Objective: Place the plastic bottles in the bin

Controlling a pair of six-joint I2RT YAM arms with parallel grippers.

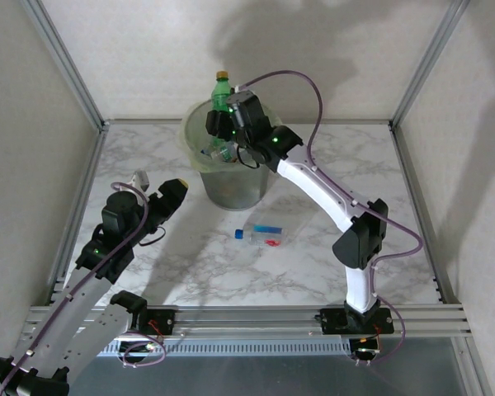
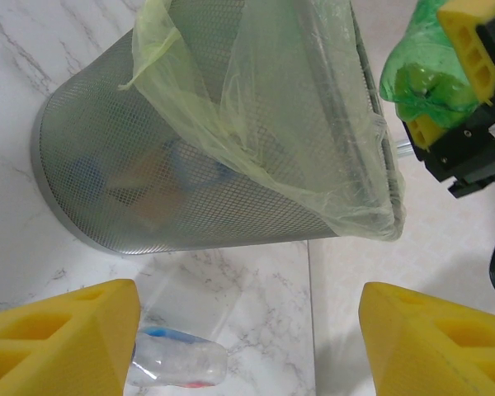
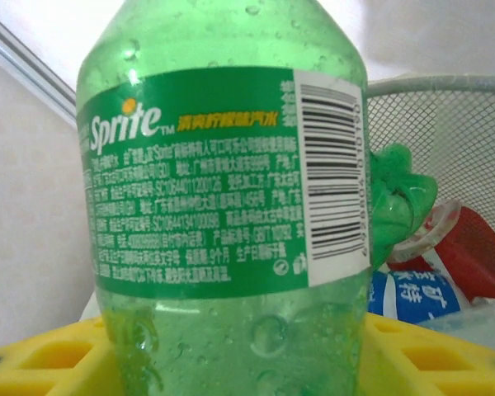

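My right gripper is shut on a green Sprite bottle, holding it upright over the bin, with its yellow cap sticking up. The bin is a grey wire-mesh basket lined with a thin pale-green bag. Inside it lie several bottles, among them one with a red label and one with a blue label. A clear bottle with a blue cap lies on its side on the table, right of my left gripper. That gripper stands open and empty, and the clear bottle lies well away from and below its fingers.
The marble table is fenced by white walls and aluminium posts. A metal rail runs along the near edge by the arm bases. The bag's loose rim hangs over the bin's edge.
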